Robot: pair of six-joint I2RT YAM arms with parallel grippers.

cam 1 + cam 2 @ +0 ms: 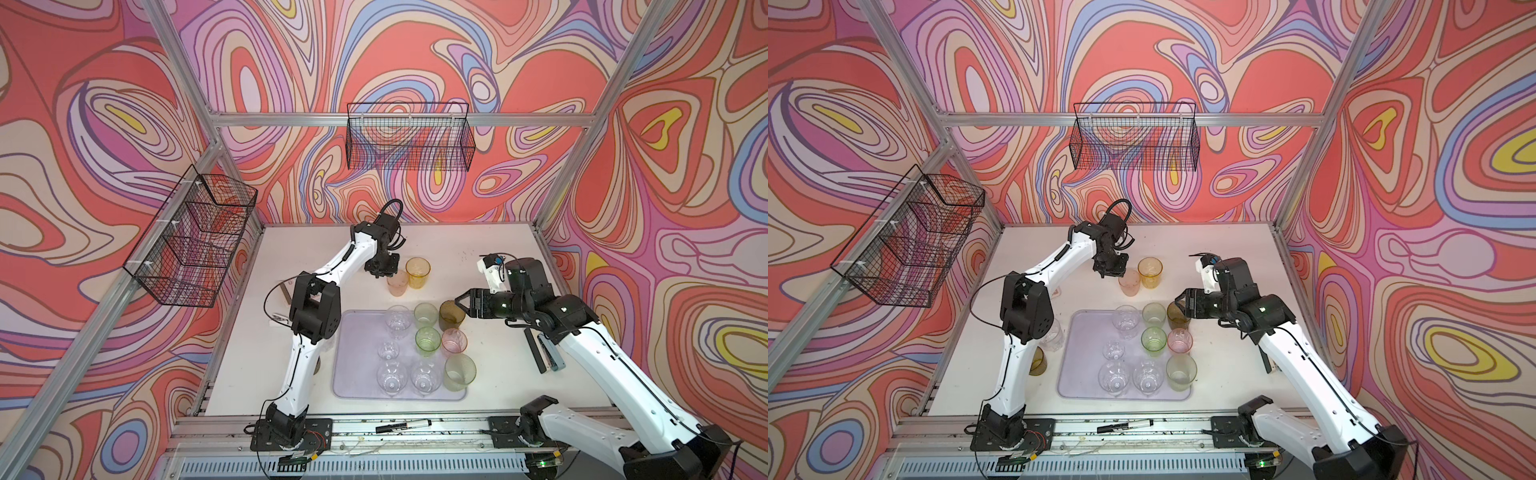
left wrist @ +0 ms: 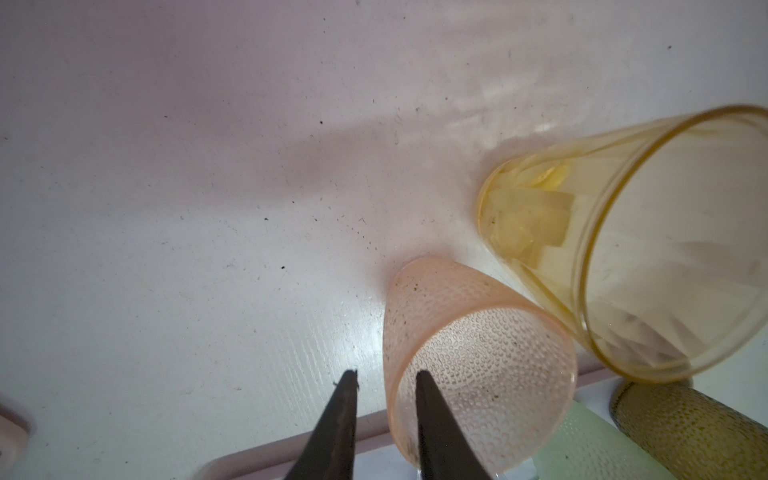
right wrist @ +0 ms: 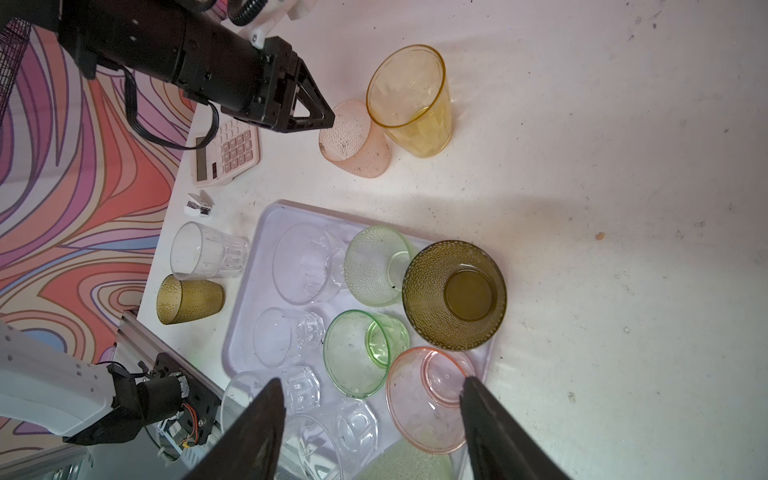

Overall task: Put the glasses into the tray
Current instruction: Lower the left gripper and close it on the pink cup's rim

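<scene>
The left jaws stand narrow astride the wall of the peach glass (image 2: pixel 478 365), one finger (image 2: pixel 436 424) inside the rim and one outside. They are not yet clamped on it, and this looks like a rim pinch for lifting. Just beyond it the amber glass (image 2: pixel 665 249) crowds close. Both stand on the surface (image 2: pixel 208 208), short of the tray (image 1: pixel 353 357). The right jaws gape empty above the tray, with the olive-brown glass (image 3: pixel 455 295) ahead.

High top views and close wrist views share the tray (image 1: pixel 357 332).
</scene>
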